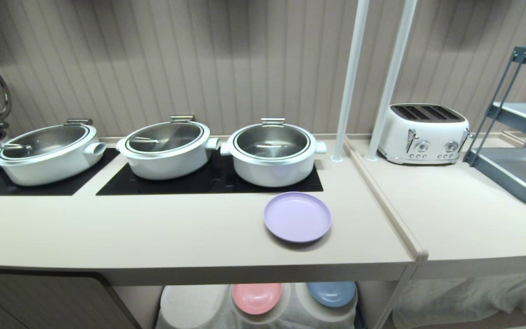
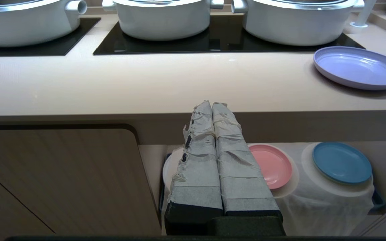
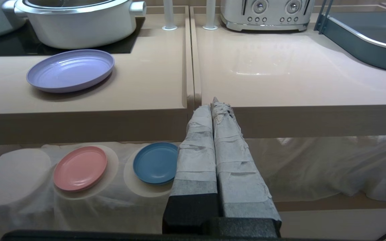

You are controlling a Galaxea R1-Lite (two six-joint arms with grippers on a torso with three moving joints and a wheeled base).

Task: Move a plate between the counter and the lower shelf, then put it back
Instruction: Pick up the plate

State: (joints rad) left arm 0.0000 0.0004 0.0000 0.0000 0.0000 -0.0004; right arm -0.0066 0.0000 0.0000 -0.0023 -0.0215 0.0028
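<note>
- The left claw point(image 2: 212, 104) has its two tape-wrapped fingers point(image 2: 196, 160) pressed flat together, fully closed, with nothing between them; it hangs in front of the bench point(image 2: 146, 87) edge, touching nothing.
- The right claw point(image 3: 215, 104) is likewise closed tight and empty, its tips level with the bench front near the seam between the two worktops.
- Neither arm appears in the head view.
- The plate point(image 1: 297, 217), lilac and empty, lies flat on the bench point(image 1: 153, 228) just in front of the rightmost white pot point(image 1: 272, 153) and the black hob panel point(image 1: 199, 183).
- On the cloth-draped lower shelf point(image 1: 199, 306) sit a pink plate point(image 1: 257, 297) and a blue plate point(image 1: 331, 292), side by side, apart from each other.
- A white toaster point(image 1: 423, 133) stands on the right worktop, beside a grey tiered rack point(image 1: 518, 173).
</note>
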